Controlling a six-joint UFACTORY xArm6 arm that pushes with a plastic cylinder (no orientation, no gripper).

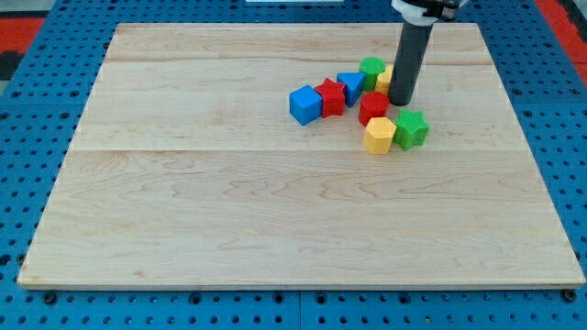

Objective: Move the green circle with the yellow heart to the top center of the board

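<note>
Crowding my tip, with no claw visible: yellow heart, green circle, red block.

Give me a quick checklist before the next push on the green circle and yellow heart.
1. Tip located: ok. My tip is on the board, at the cluster's right side.
2. Green circle visible: ok, just left of the rod, toward the view's top.
3. Yellow heart visible: cannot tell its shape; only a yellow sliver shows beside the rod, touching the green circle.
4. Pair together: ok, they look adjacent.
5. Path to top centre clear: ok, bare board lies up and left of the pair.
6. Other blocks out of the way: not ok. The blue block and red block sit close to the pair.
</note>
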